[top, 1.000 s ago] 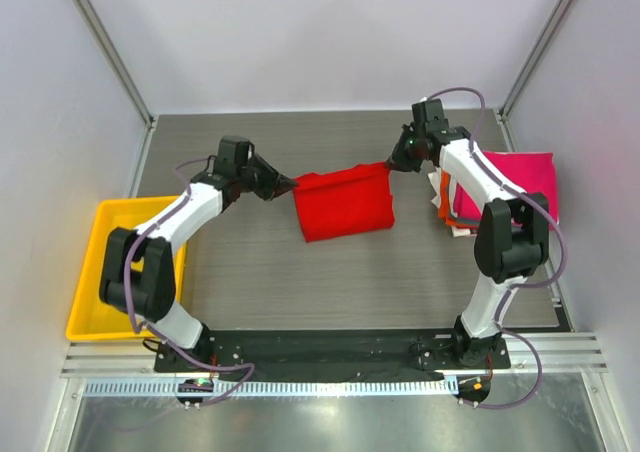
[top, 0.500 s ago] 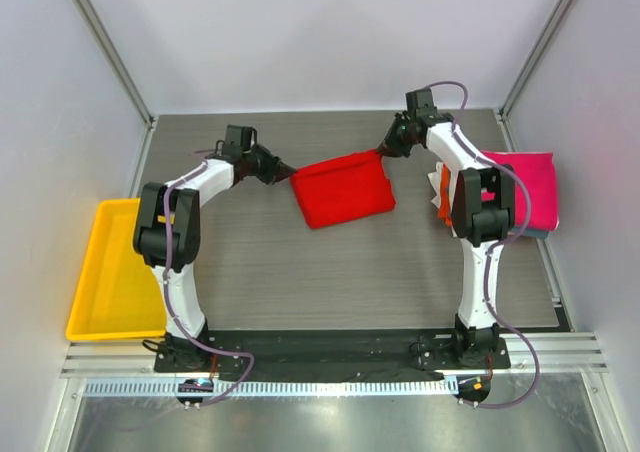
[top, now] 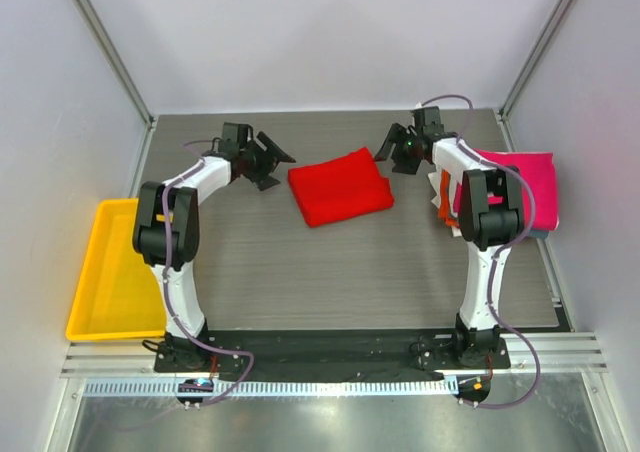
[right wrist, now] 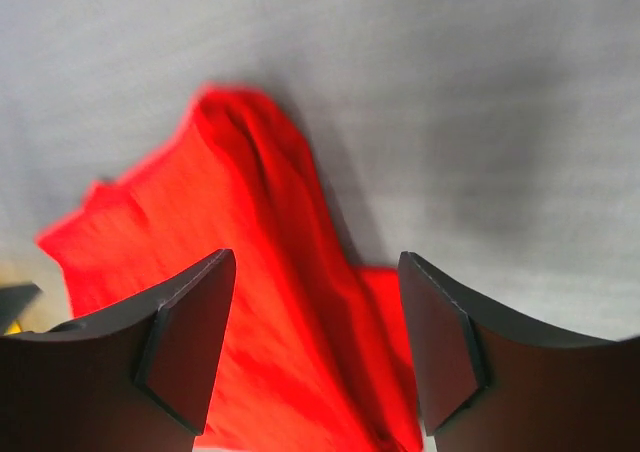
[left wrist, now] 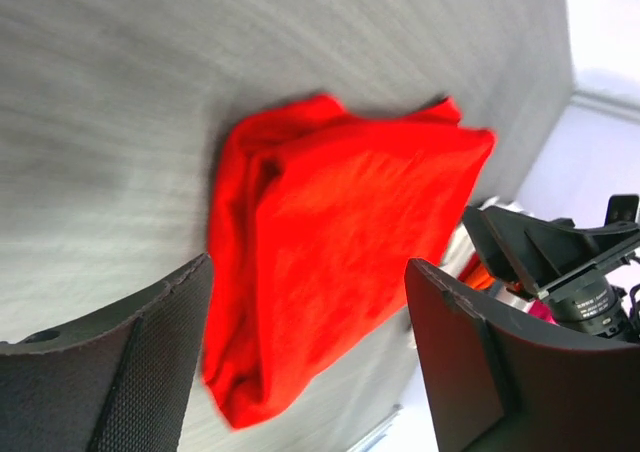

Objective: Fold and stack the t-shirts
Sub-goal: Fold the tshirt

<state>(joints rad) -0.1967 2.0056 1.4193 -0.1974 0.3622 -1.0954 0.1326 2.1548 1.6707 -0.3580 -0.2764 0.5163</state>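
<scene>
Red t-shirt (top: 340, 187) folded near far edge of the table (top: 300, 272), left gripper (top: 277, 169) and right gripper (top: 391, 155) both released, flanking it.

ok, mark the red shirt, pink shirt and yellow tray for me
red shirt (top: 340, 187), top view, middle of the folded cloth.
pink shirt (top: 542, 182), top view, uncovered right part of the cloth.
yellow tray (top: 100, 272), top view, bare floor of the tray.
</scene>
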